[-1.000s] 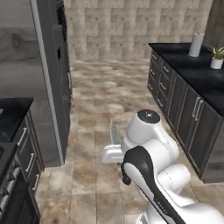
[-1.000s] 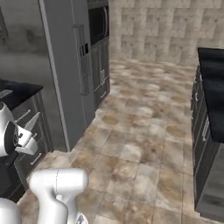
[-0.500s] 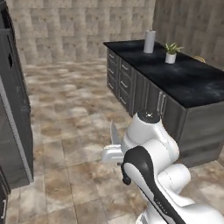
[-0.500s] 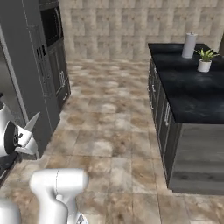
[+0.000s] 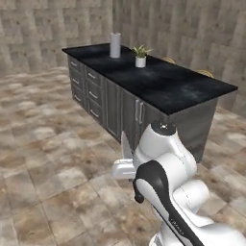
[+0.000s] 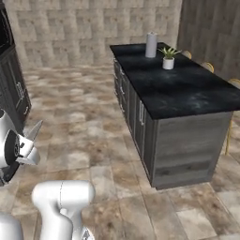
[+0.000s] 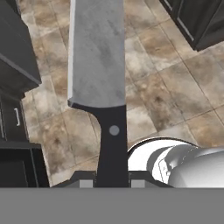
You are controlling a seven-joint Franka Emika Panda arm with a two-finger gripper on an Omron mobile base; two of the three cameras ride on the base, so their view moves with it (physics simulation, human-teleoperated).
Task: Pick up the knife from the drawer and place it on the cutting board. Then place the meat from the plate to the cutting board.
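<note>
In the hand view we see our pincer (image 7: 112, 181) clenched on the knife (image 7: 103, 83): the two dark finger tips press either side of the black handle, which bears one pale rivet, and the silver-grey blade runs straight up to the top edge of that view. The knife is in the air above the stone-tiled floor (image 7: 162, 92), touching nothing else. In the left base view the blade (image 5: 126, 146) stands up just left of our white arm, and in the right base view its point (image 6: 33, 132) juts from the arm at the left edge. Ahead stands an island with a black worktop (image 5: 158, 79) and grey drawer fronts; on its far end sit a grey cylinder (image 5: 115, 45) and, near it, a small potted plant (image 5: 140, 55). We can read no writing or brand anywhere.
</note>
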